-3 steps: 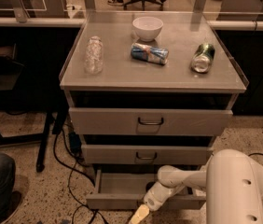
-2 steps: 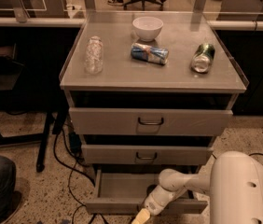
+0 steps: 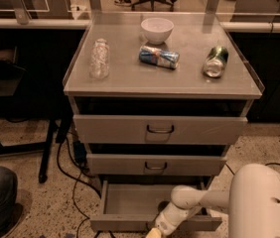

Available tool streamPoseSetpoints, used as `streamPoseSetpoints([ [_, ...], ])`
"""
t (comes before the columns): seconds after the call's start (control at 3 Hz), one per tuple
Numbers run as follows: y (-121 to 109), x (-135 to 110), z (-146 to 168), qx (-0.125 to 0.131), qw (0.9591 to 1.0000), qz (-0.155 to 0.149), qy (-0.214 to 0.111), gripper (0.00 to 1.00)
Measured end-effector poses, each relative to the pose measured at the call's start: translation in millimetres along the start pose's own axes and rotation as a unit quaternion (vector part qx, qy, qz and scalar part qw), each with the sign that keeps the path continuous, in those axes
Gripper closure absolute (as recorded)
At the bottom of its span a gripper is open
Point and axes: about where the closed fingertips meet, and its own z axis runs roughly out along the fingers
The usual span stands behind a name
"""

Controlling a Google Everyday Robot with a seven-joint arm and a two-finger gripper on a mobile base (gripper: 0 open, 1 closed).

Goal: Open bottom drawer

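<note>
At the centre of the view stands a grey metal cabinet (image 3: 130, 83) with three drawers, and the robot's white arm (image 3: 264, 202) reaches in low from the right because the work is down at floor level. Its bottom drawer (image 3: 130, 202) already sits well out from the frame, plain tray interior open to view, while the top drawer (image 3: 115, 129) and the middle drawer (image 3: 125, 163) above it protrude only slightly. The gripper (image 3: 155, 228) is at the front lip of that bottom drawer, about where the handle would be – the natural spot to pull from – though whether it is clamped or loose there I cannot tell, and the handle itself is hidden. I judge the opening largely done. On the cabinet top lie a clear plastic bottle (image 3: 99, 58), a white bowl (image 3: 157, 30), a crushed blue can (image 3: 159, 56) and a green can (image 3: 215, 61), all well clear of the pull.
</note>
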Motion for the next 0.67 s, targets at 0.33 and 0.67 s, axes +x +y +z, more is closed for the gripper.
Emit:
streamPoseSetpoints([
  [0.33,21,21,-1,-0.001,1.0,-0.006,-0.007,0.0],
  [0.67,55,62,14,-0.024,0.9997,-0.002,0.007,0.0],
])
